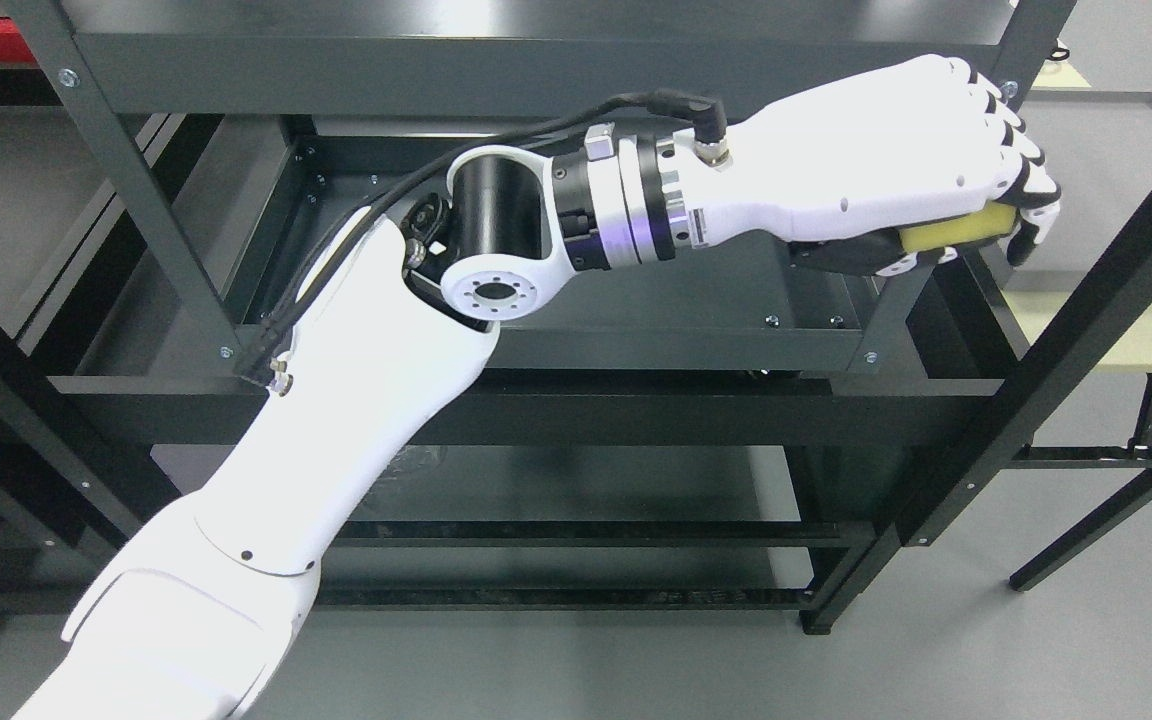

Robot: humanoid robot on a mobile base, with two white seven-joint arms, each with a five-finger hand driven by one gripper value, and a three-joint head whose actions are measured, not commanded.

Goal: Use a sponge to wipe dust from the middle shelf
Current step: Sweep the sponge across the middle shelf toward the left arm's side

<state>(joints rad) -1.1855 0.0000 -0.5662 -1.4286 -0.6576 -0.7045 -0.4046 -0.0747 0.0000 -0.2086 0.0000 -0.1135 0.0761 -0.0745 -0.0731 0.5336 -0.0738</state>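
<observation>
White robot arm [336, 400] rises from the lower left corner, nearest the camera, and bends at a black wrist joint toward the upper right. Its left hand [896, 160] has its fingers [1021, 170] curled tightly around a yellow sponge [956, 232], pinching it against the thumb underneath. Hand and sponge sit at the right end of a dark metal shelf rack [536, 65], above the middle shelf [636, 300]. Grey floor [936, 660] lies below.

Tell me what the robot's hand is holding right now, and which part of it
The left hand holds a yellow sponge, fingers curled over its far end, thumb beneath.
</observation>
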